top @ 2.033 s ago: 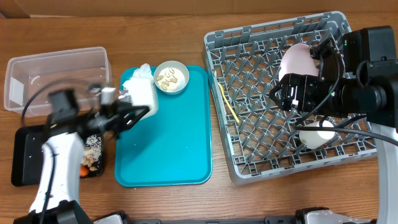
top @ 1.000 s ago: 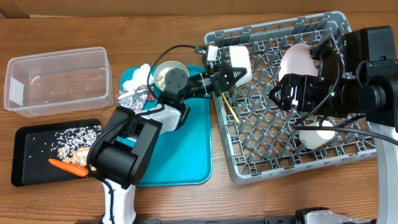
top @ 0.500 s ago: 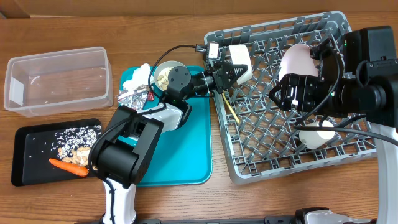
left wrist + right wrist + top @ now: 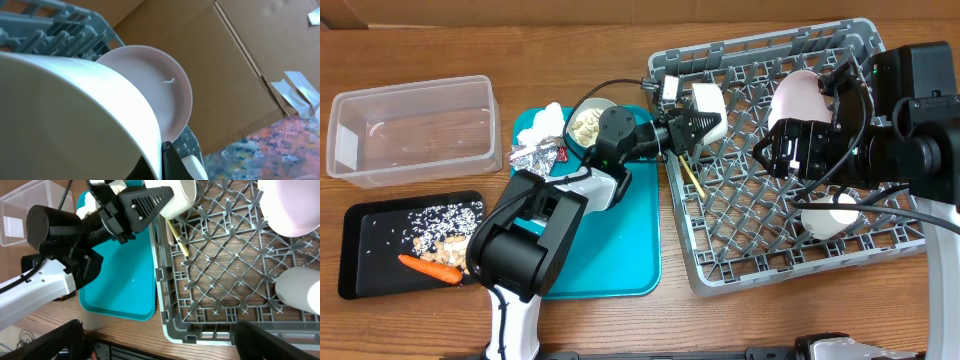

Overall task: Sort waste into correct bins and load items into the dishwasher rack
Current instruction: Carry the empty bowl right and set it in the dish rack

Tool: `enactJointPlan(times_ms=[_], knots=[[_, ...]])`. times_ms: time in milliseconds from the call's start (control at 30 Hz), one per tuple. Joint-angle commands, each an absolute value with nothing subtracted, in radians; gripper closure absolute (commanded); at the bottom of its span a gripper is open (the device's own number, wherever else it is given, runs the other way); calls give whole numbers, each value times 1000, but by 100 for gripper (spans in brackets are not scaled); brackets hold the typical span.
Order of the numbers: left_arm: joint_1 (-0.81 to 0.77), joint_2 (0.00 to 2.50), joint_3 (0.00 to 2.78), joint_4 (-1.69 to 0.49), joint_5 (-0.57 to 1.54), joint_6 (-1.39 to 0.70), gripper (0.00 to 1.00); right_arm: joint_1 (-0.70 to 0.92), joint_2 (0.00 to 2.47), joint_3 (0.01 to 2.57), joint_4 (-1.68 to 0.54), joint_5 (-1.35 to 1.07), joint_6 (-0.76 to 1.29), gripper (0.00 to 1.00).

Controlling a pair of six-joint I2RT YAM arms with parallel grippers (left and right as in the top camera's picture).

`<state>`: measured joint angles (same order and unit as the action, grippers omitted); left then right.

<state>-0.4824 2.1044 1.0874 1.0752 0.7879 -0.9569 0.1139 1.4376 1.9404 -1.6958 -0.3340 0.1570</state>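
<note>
The big grey dishwasher rack (image 4: 780, 235) is sitting on the worktop (image 4: 620, 40) under both claws. The left claw (image 4: 688, 128) is reaching over the rack's edge and gripping the rim of a pale bowl (image 4: 708, 103), holding it tilted just above the pegs. In the left wrist view that bowl is filling the lower left of the frame. The teal tray (image 4: 585, 250) is lying behind that claw, under the arm. The clear tub (image 4: 410, 130) and the black tray (image 4: 370, 250) are sitting well off to its left.

The right claw (image 4: 788, 152) is hanging over the middle of the rack with its jaws spread wide, carrying nothing. The pinkish plate (image 4: 798, 95) is standing on edge just beyond it. A second bowl (image 4: 830, 215) is lying mouth-down in the rack on its near side. The yellow spoon (image 4: 688, 172) is lying in the rack just below the left claw. The foil wrapper (image 4: 535, 153) and tissue (image 4: 548, 118) are sitting back on the teal tray. The carrot (image 4: 428, 268) is lying in the black tray, far from either claw.
</note>
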Motion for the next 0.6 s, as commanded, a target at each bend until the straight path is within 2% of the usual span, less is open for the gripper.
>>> enactJointPlan(times_ms=[0, 100, 200, 233, 300, 567], knots=[[-488, 2121, 1110, 1065, 787, -912, 96, 118, 1438, 1944, -1694, -338, 158, 0], [-484, 2121, 1110, 1066, 794, -913, 93, 118, 1438, 1944, -1694, -338, 158, 0], [-475, 2121, 1110, 1066, 809, -925, 84, 118, 1438, 1944, -1694, -338, 158, 0], [-467, 2121, 1110, 1066, 828, -932, 77, 118, 1438, 1944, -1694, -338, 158, 0], [-447, 2121, 1110, 1066, 878, -945, 71, 118, 1438, 1944, -1694, -338, 158, 0], [-354, 2120, 1110, 1003, 1015, -996, 66, 118, 1438, 1944, -1694, -338, 158, 0]])
